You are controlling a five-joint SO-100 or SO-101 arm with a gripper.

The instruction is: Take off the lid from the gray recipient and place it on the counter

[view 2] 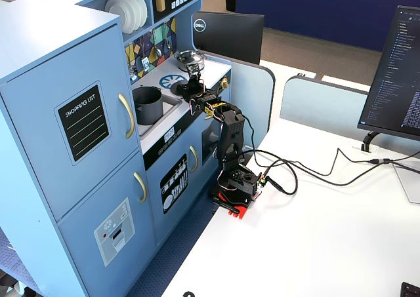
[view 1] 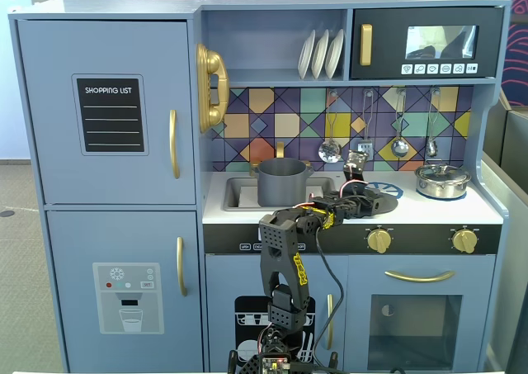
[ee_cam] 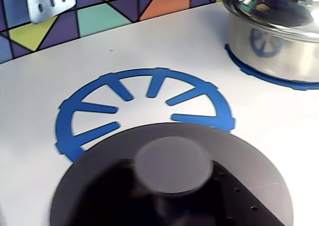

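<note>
The dark-gray lid (ee_cam: 244, 151) with its round knob fills the lower wrist view, overlapping the near edge of the blue burner ring (ee_cam: 144, 89) on the white counter (ee_cam: 164, 46). My gripper (ee_cam: 172, 188) is shut on the lid's knob, one dark finger on each side of it. I cannot tell whether the lid touches the counter. The gray recipient (view 1: 280, 181) stands open, without a lid, in the sink, left of my gripper (view 1: 369, 199) in a fixed view. It also shows in a fixed view (view 2: 147, 103), with my gripper (view 2: 192, 87) past it.
A shiny silver pot with its own lid (ee_cam: 271, 34) stands on the second burner ring, right of the gripper; it also shows in both fixed views (view 1: 441, 180) (view 2: 190, 59). Utensils hang on the tiled back wall (view 1: 363, 122). The sink basin (view 1: 239, 194) lies left.
</note>
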